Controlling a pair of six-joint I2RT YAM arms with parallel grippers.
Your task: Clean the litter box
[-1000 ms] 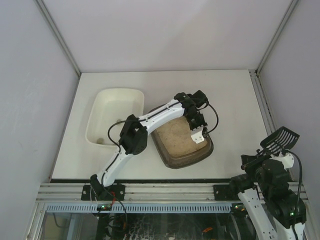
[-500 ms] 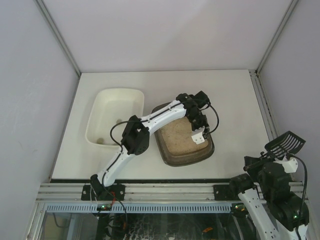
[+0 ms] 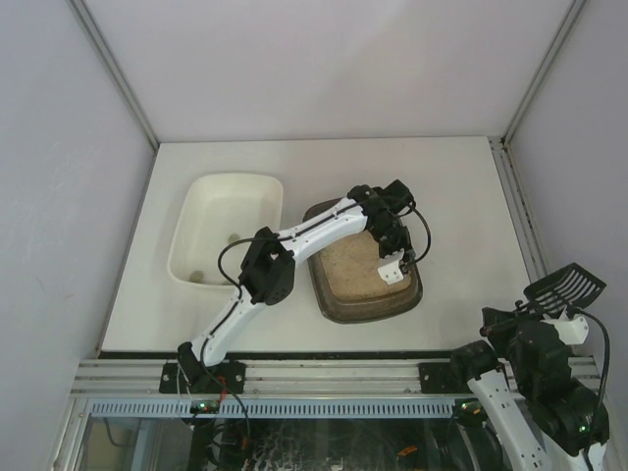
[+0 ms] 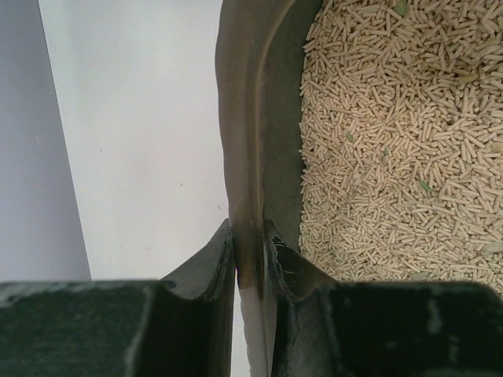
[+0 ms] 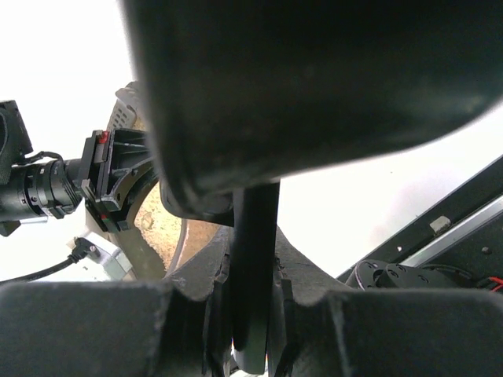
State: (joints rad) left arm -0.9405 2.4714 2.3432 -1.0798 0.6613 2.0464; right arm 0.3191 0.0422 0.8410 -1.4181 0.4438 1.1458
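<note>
Pinching the litter box [image 4: 244,118] rim, my left gripper [image 4: 248,239] slowly drags it; my right gripper [image 5: 253,263] clamps the scoop [image 3: 566,287] handle. Scooping seems next.

Both arms [image 3: 314,227] white links w/ blk joints; blk cables [image 3: 426,234]; dark fingers [image 4: 211,265].

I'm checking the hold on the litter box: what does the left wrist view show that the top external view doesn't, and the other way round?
Only the left wrist view: the left gripper, its jaws pinching the rim of the dark brown translucent plastic litter box, and the beige litter as separate pellets.
Only the top external view: the white rectangular plastic tray beside the box, and the right gripper holding the black slotted plastic scoop at the near right.
Both: litter box, left gripper, white table.
</note>
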